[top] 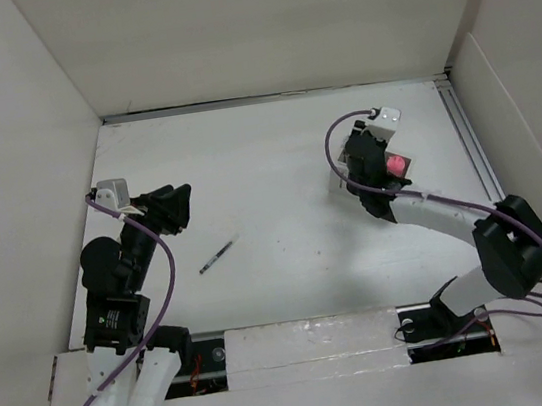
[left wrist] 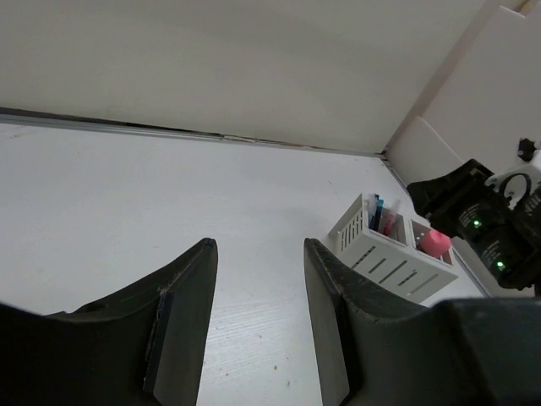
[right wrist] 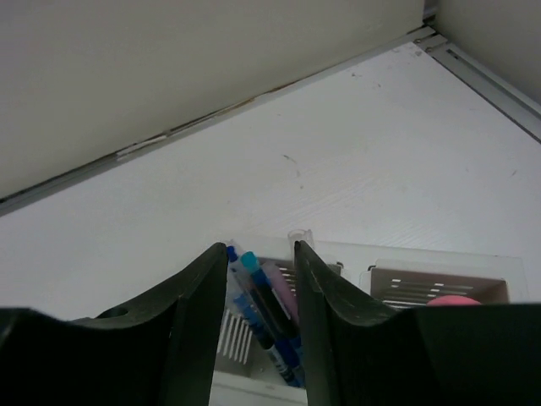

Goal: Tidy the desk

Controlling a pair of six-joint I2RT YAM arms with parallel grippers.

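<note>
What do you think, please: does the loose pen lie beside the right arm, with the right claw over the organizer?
No: the top external view shows the pen beside the left arm. The right claw is over the organizer.

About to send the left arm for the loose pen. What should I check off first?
1. The left gripper is open and empty: ok.
2. The pen lies free on the desk, nothing touching it: ok.
3. Bare desk between left gripper and pen: ok.
4. Pen seen in the left wrist view: not ok, out of frame.
5. The right gripper is away from the organizer: not ok, it hangs over the pen slot.
6. Room in that slot: cannot tell.
</note>
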